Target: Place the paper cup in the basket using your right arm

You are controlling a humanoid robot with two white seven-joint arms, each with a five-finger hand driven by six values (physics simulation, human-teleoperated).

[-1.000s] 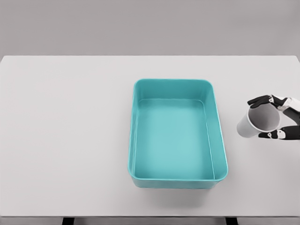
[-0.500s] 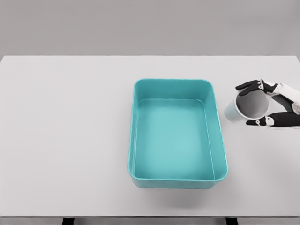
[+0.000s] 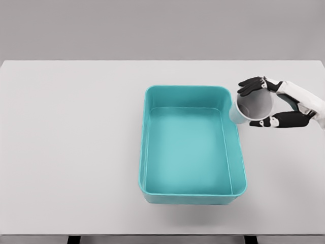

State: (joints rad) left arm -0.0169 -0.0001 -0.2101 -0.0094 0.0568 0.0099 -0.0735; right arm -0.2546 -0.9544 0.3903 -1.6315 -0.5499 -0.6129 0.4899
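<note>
Carried leftward, paper cup (image 3: 250, 108) in right hand (image 3: 274, 104) overlaps basket (image 3: 152, 152) rim.

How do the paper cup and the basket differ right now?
The paper cup is white and round; the basket is teal and rectangular. The cup is tilted in the right robot hand, at the basket's right rim; the basket sits flat on the table. Both look empty.

Count: 1 teal basket (image 3: 193, 195), 1 paper cup (image 3: 251, 108), 1 robot hand (image 3: 274, 104) (right) in view, 1 white counter (image 3: 71, 152). No duplicates of any kind. Total 4 distinct items, one each.
</note>
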